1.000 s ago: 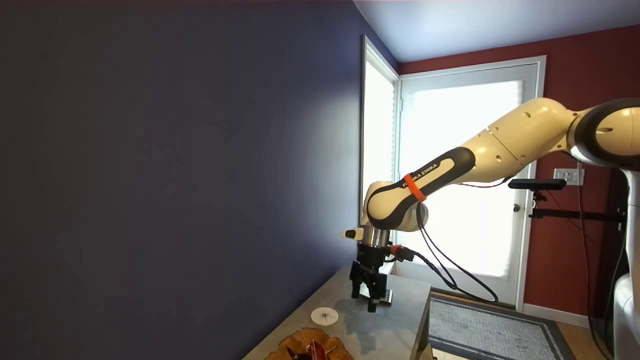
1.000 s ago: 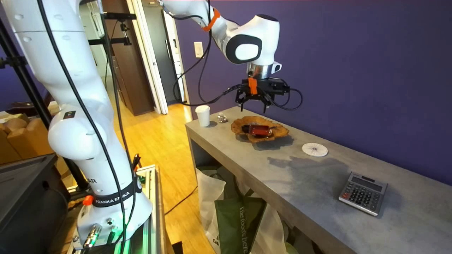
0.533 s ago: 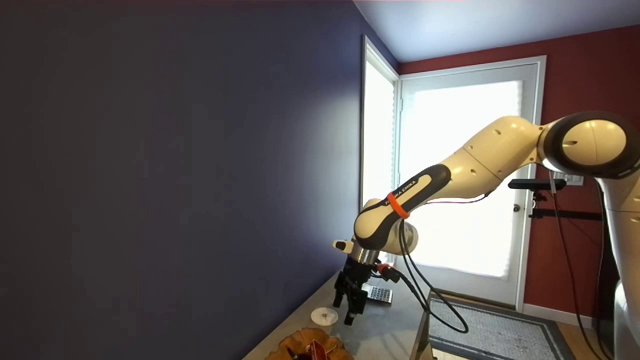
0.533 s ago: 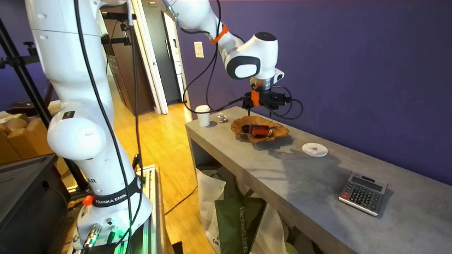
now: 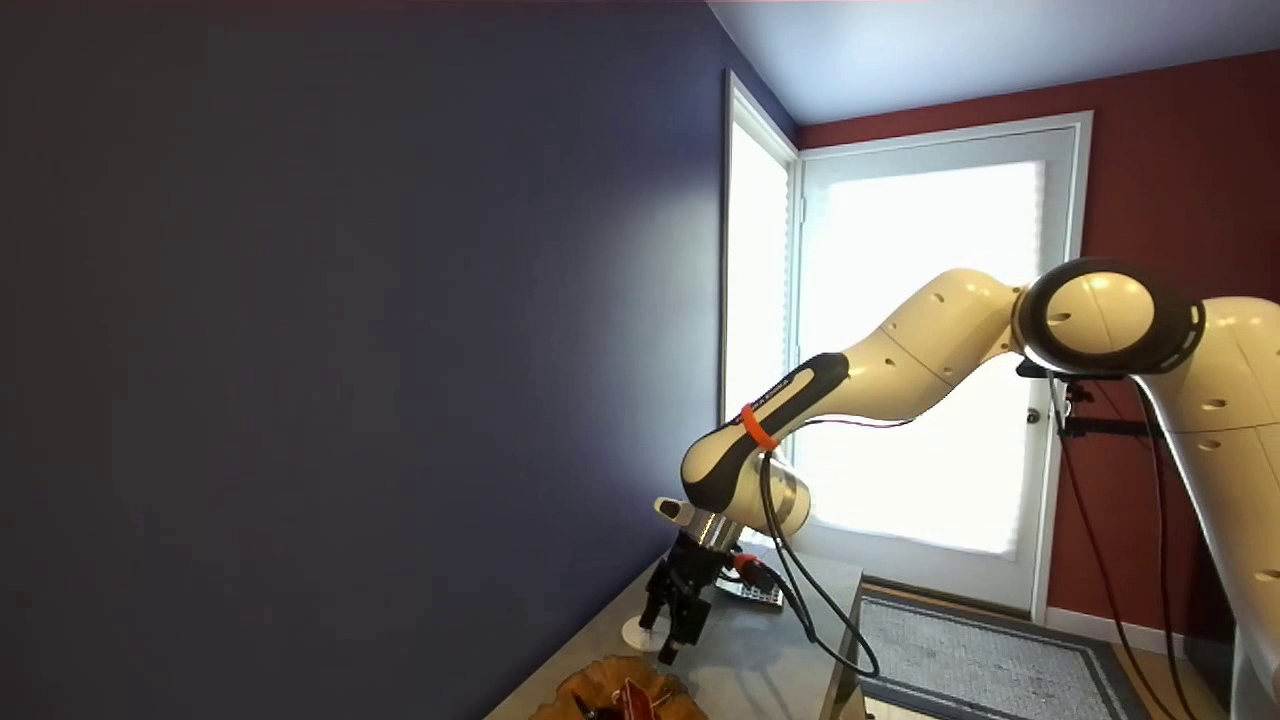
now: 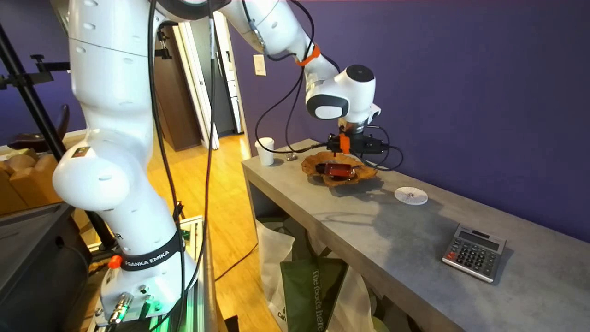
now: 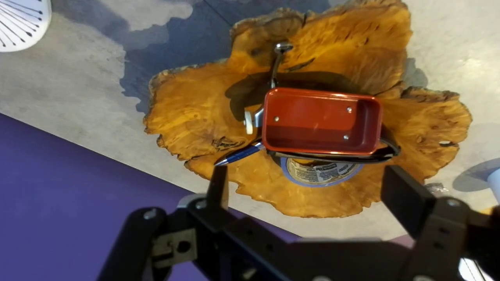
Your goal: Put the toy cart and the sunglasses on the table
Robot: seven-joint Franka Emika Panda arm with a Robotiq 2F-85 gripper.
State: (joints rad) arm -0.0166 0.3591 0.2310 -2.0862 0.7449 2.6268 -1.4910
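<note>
The red toy cart lies in a wavy wooden bowl; it also shows in both exterior views. Dark thin frames, apparently the sunglasses, lie along the cart's wall-side edge, partly hidden by it. The bowl stands on the grey table. My gripper is open and empty above the bowl, its fingers wide apart. In the wrist view the cart is beyond the fingertips, not between them. The gripper also shows in both exterior views.
A blue pen and a tape roll also lie in the bowl. A white disc and a calculator are on the table. A white cup and a small glass item stand at its end. A purple wall runs behind.
My gripper has moved down and towards the wooden bowl, tilting somewhat as it came. The cart, the bowl and the other items on the table have not moved.
</note>
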